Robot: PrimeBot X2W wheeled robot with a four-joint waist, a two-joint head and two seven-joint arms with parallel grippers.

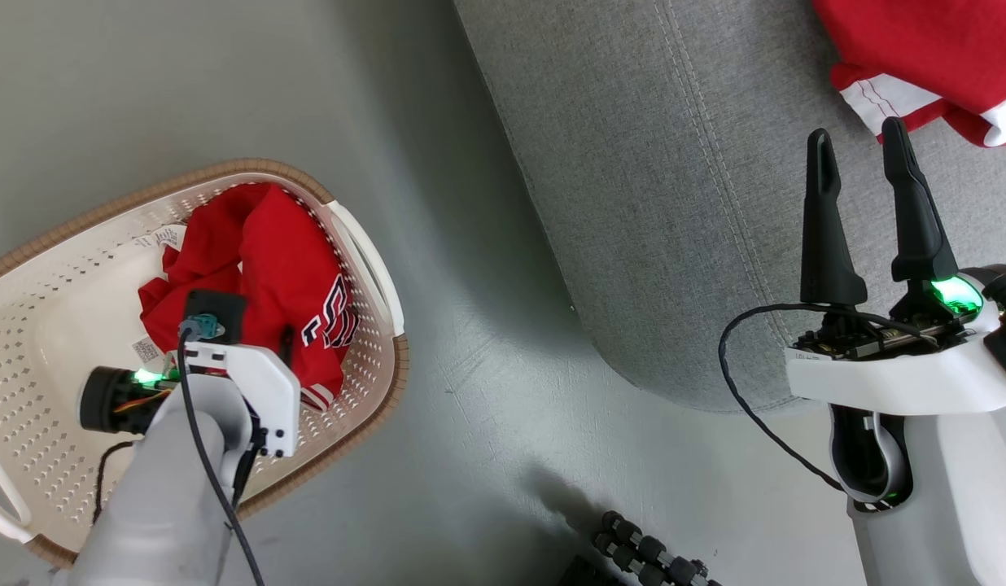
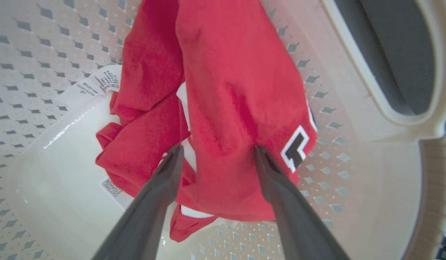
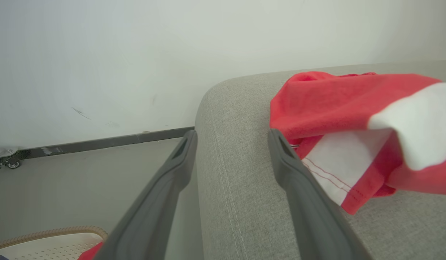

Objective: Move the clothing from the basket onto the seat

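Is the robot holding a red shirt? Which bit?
Nothing is held. The left gripper is open over the soft red jersey in the cream perforated basket; the right gripper is open above the grey fabric seat.

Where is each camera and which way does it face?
Head view: on the head, looking down at the cream perforated plastic basket and grey woven-fabric seat; pale left forearm, right gripper show.
Left wrist view: on that wrist, facing down into the basket at a crumpled red fabric jersey; open left gripper shows.
Right wrist view: on that wrist, facing along the seat toward a white wall; open right gripper, red-and-white jersey show.
Shared: head and left wrist views both show the basket's jersey.
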